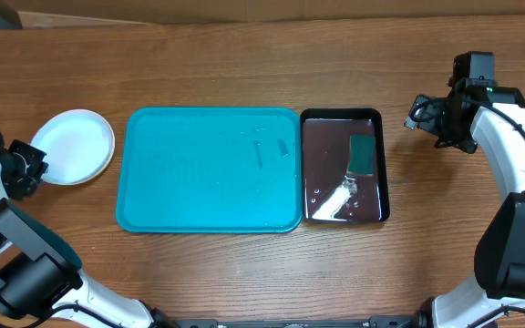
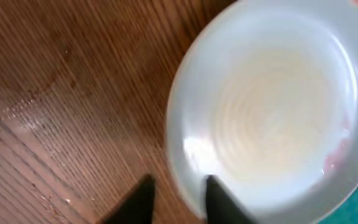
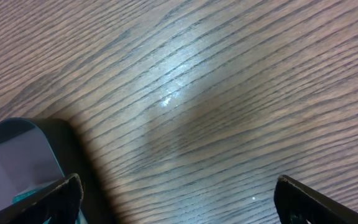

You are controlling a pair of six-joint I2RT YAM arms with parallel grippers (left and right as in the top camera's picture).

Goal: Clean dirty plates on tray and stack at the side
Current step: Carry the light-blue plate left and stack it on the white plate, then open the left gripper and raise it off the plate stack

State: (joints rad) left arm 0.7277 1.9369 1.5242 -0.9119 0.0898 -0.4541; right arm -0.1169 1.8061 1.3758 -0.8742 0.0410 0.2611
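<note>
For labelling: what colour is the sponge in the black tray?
The sponge is green, clearest in the overhead view.

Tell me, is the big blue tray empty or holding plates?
Empty. The tray shows only bare teal surface, no plates; the one visible plate sits on the table to its left.

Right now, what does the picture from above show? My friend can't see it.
A big teal tray with no plates on it sits in the middle, seen from above. A white plate rests on the wooden table to its left, and a black tray holding a green sponge sits to its right.
</note>
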